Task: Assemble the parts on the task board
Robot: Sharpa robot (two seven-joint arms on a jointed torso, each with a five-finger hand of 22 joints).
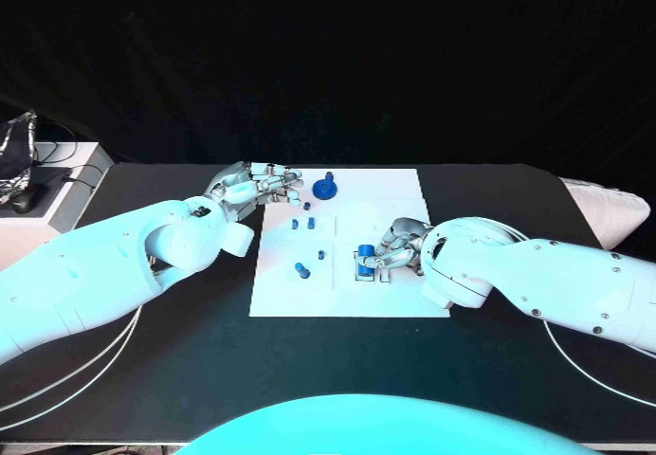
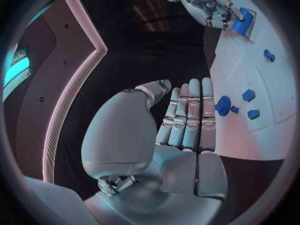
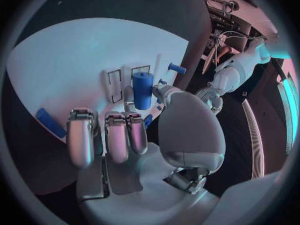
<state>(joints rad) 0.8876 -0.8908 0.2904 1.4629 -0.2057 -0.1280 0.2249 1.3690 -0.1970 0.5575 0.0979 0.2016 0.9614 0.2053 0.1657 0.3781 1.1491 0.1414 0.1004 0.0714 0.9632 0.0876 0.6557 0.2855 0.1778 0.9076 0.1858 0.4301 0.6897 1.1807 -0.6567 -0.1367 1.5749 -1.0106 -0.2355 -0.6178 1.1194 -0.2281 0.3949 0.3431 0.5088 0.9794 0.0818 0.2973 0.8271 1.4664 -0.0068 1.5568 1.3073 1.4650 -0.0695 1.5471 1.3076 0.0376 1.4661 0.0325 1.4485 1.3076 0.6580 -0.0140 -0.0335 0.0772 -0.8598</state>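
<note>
The right hand (image 1: 392, 250) pinches a sideways blue cylinder (image 3: 142, 89) on the white task board (image 1: 410, 294); the left hand (image 2: 187, 117) hovers, fingers together, holding nothing. No writing is legible.

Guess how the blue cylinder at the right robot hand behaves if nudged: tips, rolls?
The blue cylinder is held on its side, so it may roll rather than tip. Once down, its round side would probably roll on the flat task board. It looks rigid. The right robot hand is beside it.
</note>
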